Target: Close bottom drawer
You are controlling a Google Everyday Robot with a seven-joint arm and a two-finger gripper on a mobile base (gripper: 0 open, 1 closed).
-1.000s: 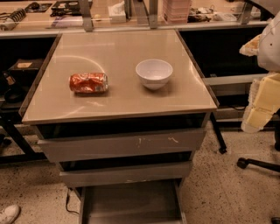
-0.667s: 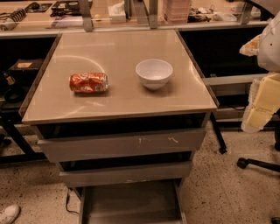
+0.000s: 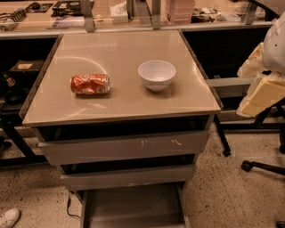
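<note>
The bottom drawer point(image 3: 133, 207) is the narrowest of three grey drawers under the table. It is pulled out toward me, showing a flat floor and thin side walls, and its front is cut off by the lower edge of the view. Above it is the mid-width drawer point(image 3: 129, 176), pulled out a little. Above that is the widest drawer point(image 3: 124, 149), with white scratch marks. My white and cream gripper shows at the right edge, beside the table and well above the bottom drawer.
On the beige table top point(image 3: 120, 53) lie a crushed orange can point(image 3: 90, 84) and a white bowl point(image 3: 156, 75). A chair base point(image 3: 262, 167) stands on the speckled floor at right. A white shoe point(image 3: 8, 218) is at bottom left. A cluttered shelf point(image 3: 133, 13) runs behind.
</note>
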